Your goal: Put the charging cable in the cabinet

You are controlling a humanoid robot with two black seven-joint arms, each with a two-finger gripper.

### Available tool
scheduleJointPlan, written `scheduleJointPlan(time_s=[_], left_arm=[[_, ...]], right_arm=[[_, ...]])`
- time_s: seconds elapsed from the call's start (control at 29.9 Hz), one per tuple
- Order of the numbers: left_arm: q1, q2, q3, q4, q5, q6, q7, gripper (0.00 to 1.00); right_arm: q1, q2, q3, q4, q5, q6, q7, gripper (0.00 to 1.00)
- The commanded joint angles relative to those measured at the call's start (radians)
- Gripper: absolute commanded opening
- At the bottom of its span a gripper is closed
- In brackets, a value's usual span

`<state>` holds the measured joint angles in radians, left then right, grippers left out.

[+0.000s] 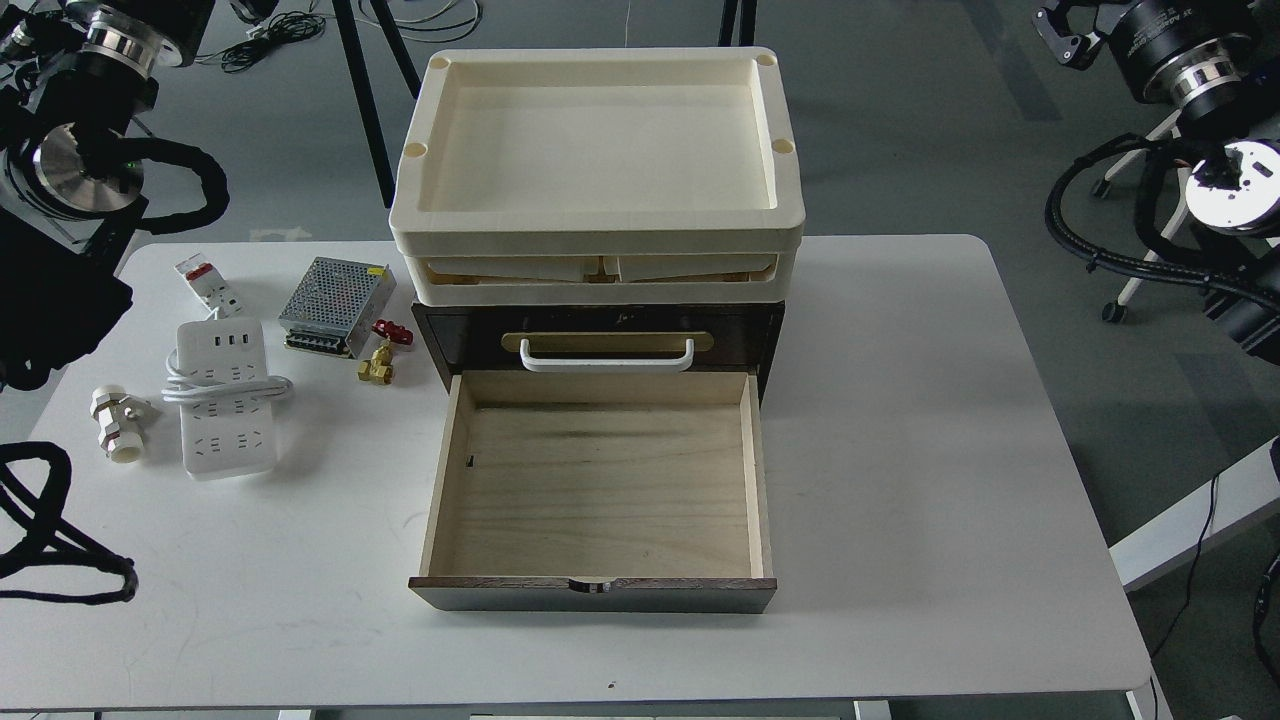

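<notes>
The charging cable, a flat white power strip with its cord coiled round the middle, lies on the left part of the table. Right of it stands the cabinet, a dark brown box. Its lower pale wood drawer is pulled out toward me and holds nothing. The upper drawer front carries a white handle on a gold plate. Only thick parts of my left arm show at the top left, not its gripper. At the top right, my right arm shows only in part, so its fingers are unclear.
Cream plastic trays are stacked on the cabinet. Behind the power strip lie a white-and-red breaker, a perforated metal box and a brass valve with a red handle. A white pipe fitting sits at the left edge.
</notes>
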<state>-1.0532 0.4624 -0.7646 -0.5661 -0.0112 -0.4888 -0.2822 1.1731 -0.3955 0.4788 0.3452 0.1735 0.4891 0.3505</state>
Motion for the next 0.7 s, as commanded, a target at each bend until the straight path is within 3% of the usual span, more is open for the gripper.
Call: scheduleJointPlan(time_s=[0.0,0.13,0.23,0.27,0.37,0.53,0.67], left_arm=[[0.001,0.001,0.004,0.000,0.005,0.000,0.003,1.00],[0.001,0.004,-0.013,0.008,-0.012,0.000,0.002,1.00],[0.005,-0.024,-0.016,0.121,-0.061,0.000,-0.027,1.00],[0.002,-0.053,-0.021,0.155,-0.088,0.000,-0.055,1.00],[-0.005,-0.143,-0.041,0.164,-0.171,0.000,-0.206,1.00],[-0.005,-0.157,-0.146,0.141,-0.207,0.000,-0.206,1.00],[-0.001,-0.150,-0.257,0.011,-0.202,0.000,-0.206,1.00]], right_arm=[[0.003,-0.006,0.027,0.000,0.000,0.000,0.001,0.99],[0.002,-0.006,0.032,0.000,0.000,0.000,0.001,0.99],[0.003,-0.008,0.032,-0.002,0.000,0.000,0.001,0.99],[0.003,-0.006,0.032,-0.002,0.000,0.000,0.001,0.99],[0.003,-0.006,0.034,-0.002,0.000,0.000,0.001,0.99],[0.003,-0.008,0.035,-0.002,0.001,0.000,0.002,0.99],[0.003,-0.012,0.052,-0.002,0.001,0.000,0.002,0.99]])
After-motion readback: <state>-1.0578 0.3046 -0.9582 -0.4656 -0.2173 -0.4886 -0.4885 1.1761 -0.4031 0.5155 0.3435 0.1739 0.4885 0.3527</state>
